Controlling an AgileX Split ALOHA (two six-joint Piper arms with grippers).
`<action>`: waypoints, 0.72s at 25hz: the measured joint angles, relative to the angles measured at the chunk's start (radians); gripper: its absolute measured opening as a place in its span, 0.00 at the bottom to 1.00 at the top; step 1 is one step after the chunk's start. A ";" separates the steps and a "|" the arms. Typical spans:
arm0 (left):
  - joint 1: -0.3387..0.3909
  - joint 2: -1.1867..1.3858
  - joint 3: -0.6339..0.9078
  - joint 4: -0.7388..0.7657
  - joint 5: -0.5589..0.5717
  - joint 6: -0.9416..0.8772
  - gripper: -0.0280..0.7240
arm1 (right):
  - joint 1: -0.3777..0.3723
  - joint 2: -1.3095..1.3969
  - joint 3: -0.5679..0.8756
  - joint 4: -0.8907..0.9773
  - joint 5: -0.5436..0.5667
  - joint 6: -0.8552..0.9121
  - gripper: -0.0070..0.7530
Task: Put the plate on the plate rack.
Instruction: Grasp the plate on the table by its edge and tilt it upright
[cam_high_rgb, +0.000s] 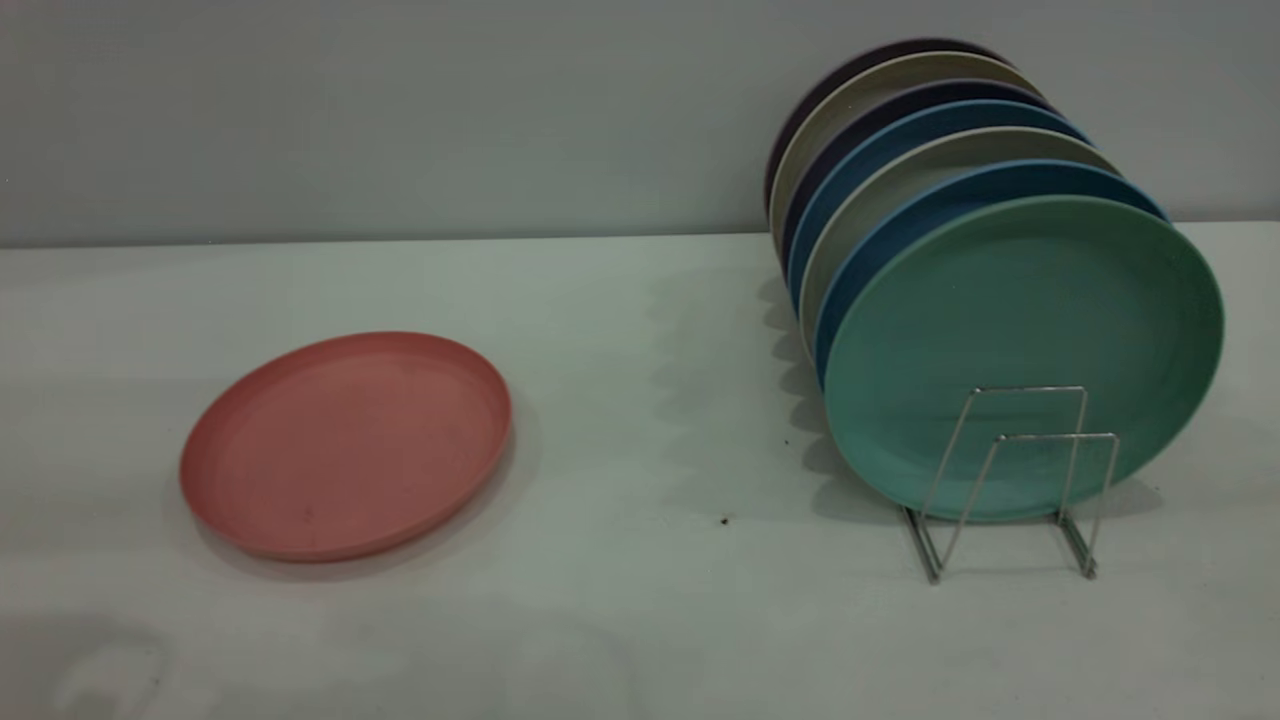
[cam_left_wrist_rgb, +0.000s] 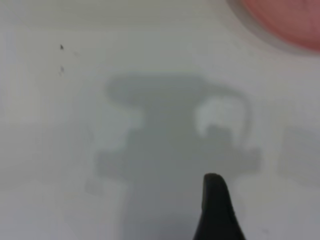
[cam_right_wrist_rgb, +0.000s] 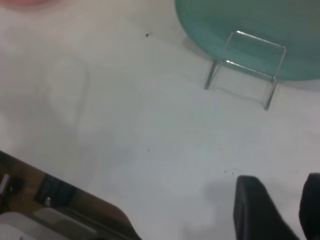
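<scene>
The salmon-pink plate lies flat on the white table at the left; its edge also shows in the left wrist view. The silver wire plate rack stands at the right, and two bare loop dividers show in front of the plates it holds; it also shows in the right wrist view. Neither gripper shows in the exterior view. My left gripper hangs over bare table near the pink plate, open, with only one finger in view. My right gripper is open and empty over the table in front of the rack.
A teal-green plate stands at the front of the rack, with blue, beige and dark plates upright behind it. A grey wall runs behind the table. The table's near edge and gear below it show in the right wrist view.
</scene>
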 joint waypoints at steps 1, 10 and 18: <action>0.014 0.030 -0.019 -0.004 -0.004 -0.001 0.75 | 0.000 0.019 -0.006 0.001 0.000 -0.003 0.32; 0.132 0.221 -0.191 -0.098 -0.019 0.087 0.75 | 0.000 0.155 -0.055 0.105 -0.011 -0.112 0.32; 0.147 0.407 -0.344 -0.377 -0.015 0.361 0.75 | 0.000 0.208 -0.091 0.319 -0.012 -0.290 0.32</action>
